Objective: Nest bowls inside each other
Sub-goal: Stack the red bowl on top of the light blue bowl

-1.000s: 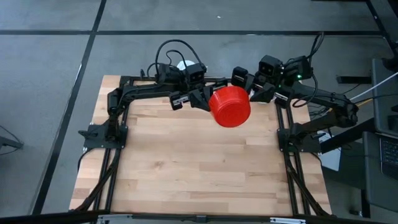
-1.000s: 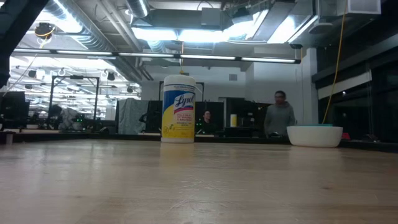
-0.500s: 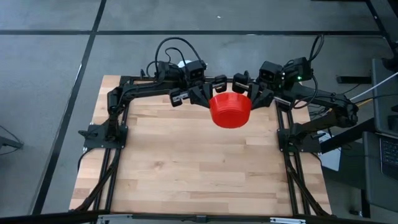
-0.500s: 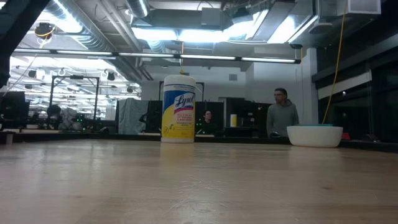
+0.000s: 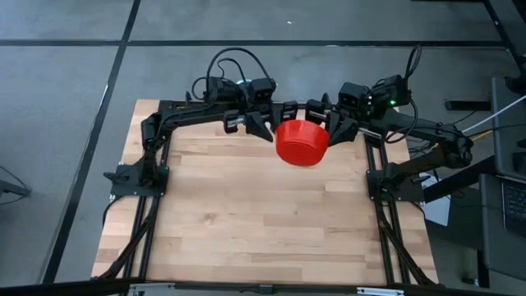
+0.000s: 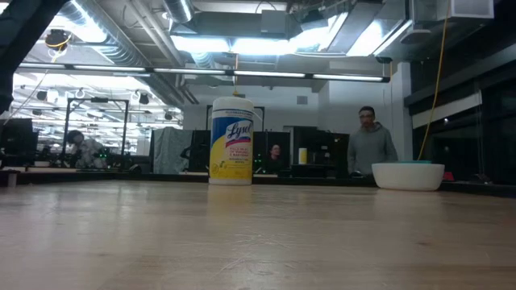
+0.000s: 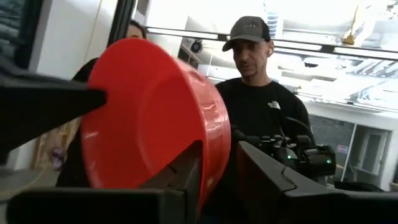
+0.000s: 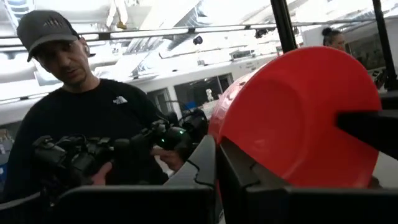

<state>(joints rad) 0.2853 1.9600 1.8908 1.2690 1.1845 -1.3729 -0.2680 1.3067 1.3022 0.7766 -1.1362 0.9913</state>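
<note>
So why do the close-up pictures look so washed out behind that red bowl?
Both wrist views face bright ceiling lights, so the room glares white behind the red bowl and the person shows dark. The high view is evenly lit; the low view's nearest tabletop looks soft.

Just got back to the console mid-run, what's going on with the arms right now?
Both arms meet at the far edge of the table, passing a red bowl between them in the air. The right gripper is shut on the bowl's rim, and the left gripper has its fingers apart around the opposite rim. A white bowl and a wipes container stand at the far edge. A person in a black top is beyond the table.
</note>
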